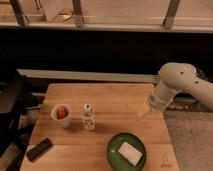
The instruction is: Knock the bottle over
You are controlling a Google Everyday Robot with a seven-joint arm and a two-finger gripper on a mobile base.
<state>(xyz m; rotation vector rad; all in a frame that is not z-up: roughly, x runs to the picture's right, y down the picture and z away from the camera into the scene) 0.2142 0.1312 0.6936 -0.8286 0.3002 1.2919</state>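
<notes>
Gripper (pixel 143 113) well apart from bottle (pixel 88 118) | long axis vertical, cap up

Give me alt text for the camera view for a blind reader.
A bottle stands upright on a wooden table; the gripper hangs apart from it, toward the picture's right. A white cup and green plate sit nearby.

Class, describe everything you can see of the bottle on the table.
The bottle is small and clear, plastic by its look, with a pale top. It stands upright on the wooden table, just right of the white cup with a gap between. The gripper hangs farther right, not touching it.
</notes>
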